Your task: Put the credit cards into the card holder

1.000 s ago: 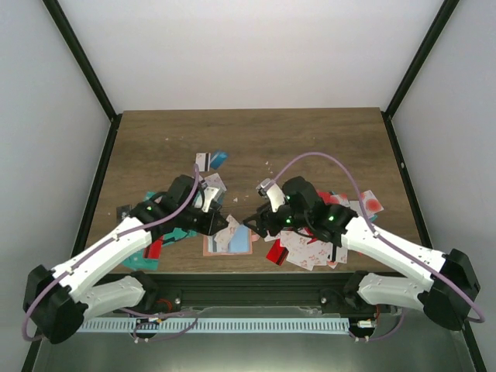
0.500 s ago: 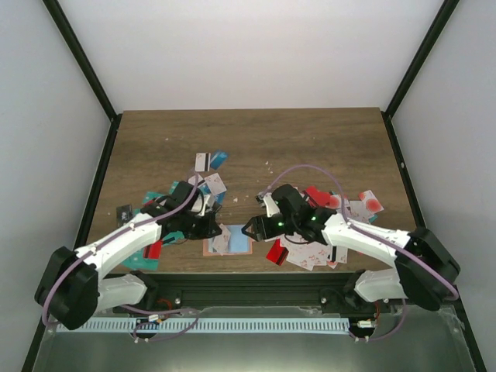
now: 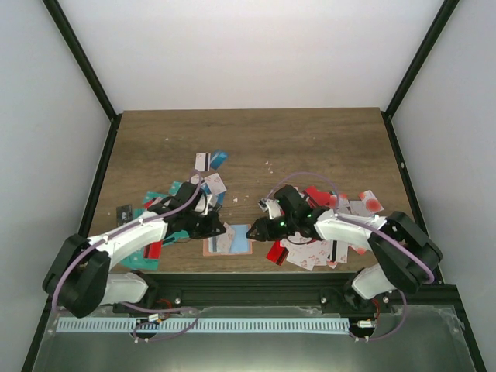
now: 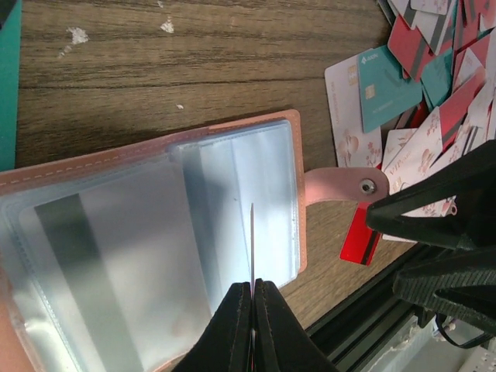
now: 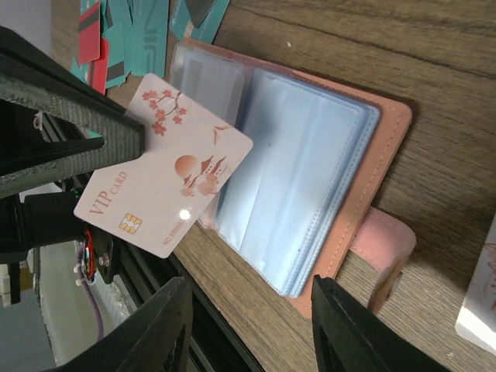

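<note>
**Left end effector pinches a card over the open card holder**

Its jaws are pressed tight on a white VIP card printed with pink blossoms and a gold chip. The card stands on edge above the clear plastic sleeves. From these views I cannot tell whether its lower edge touches a sleeve.

The salmon-pink holder lies spread open near the front edge of the wooden counter, between the two arms. Its strap tab points toward the right arm. The right end effector hovers just beside that strap side, its jaws partly apart and gripping nothing.

Loose credit cards in teal, red and white lie heaped on either side of the holder.
</note>
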Controlling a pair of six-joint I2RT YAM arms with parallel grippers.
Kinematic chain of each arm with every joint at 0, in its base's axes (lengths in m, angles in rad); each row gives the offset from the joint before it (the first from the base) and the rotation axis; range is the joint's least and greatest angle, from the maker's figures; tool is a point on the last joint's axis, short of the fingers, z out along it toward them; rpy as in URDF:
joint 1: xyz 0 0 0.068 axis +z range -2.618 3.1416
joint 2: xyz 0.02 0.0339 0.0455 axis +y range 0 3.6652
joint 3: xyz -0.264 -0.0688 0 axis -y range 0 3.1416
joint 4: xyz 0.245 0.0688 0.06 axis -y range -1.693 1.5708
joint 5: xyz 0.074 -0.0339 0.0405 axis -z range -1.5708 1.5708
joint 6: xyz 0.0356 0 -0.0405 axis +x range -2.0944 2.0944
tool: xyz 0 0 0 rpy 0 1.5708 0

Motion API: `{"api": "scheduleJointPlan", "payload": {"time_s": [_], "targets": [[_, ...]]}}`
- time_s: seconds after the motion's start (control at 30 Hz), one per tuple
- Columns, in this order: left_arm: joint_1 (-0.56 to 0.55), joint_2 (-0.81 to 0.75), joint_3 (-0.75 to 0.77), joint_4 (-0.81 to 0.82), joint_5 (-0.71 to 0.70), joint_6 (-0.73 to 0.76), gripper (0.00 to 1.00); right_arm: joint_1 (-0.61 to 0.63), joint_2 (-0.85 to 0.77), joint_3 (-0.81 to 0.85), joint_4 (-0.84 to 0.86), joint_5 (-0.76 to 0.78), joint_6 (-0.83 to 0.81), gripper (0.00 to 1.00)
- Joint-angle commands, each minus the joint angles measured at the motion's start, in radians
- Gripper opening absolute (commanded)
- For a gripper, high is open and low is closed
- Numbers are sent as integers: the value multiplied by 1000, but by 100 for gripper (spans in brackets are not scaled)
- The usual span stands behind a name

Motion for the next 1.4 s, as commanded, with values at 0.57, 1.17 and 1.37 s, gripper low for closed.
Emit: {"api": "scheduleJointPlan", "payload": {"time_s": [0.57, 1.17, 1.37], "targets": [[8, 89, -19, 95, -11, 0, 4, -32, 134, 9, 48, -84, -33, 33], [6, 55, -13, 38, -78, 9, 4, -42, 216, 18, 51, -106, -70, 24], [7, 87, -11, 60, -65, 10, 4, -45, 235, 27, 51, -114, -78, 24]]}}
